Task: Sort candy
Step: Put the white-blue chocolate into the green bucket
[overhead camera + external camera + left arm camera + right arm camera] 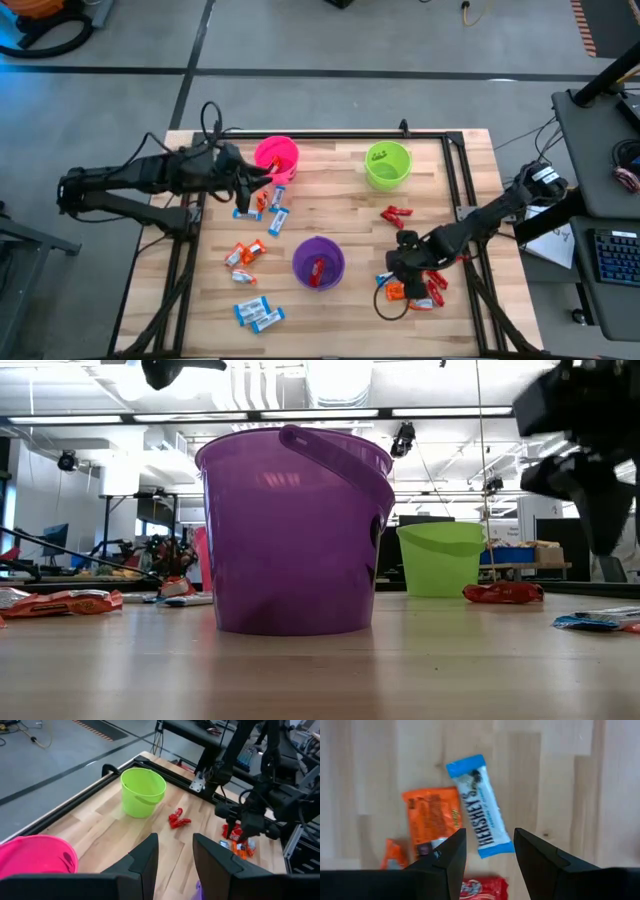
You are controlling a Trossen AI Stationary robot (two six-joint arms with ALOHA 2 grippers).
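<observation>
Small wrapped candies lie flat in groups on the wooden table. My right gripper (398, 268) hangs open over the near-right pile (417, 290). In its wrist view its fingers (487, 852) stand either side of a blue-and-white candy (479, 805), above it and apart, with an orange candy (431, 817) and a red one (482, 889) alongside. My left gripper (243, 190) is open and empty (175, 855) next to the pink cup (276, 157), above a few orange and blue candies (268, 210). Red candies (396, 214) lie near the green cup (387, 164).
The purple cup (318, 262) stands mid-table with a red candy inside and fills the low view (295, 530). More orange candies (243, 253) and blue ones (257, 315) lie near left. A black rail (455, 170) frames the table. Bare wood lies between the cups.
</observation>
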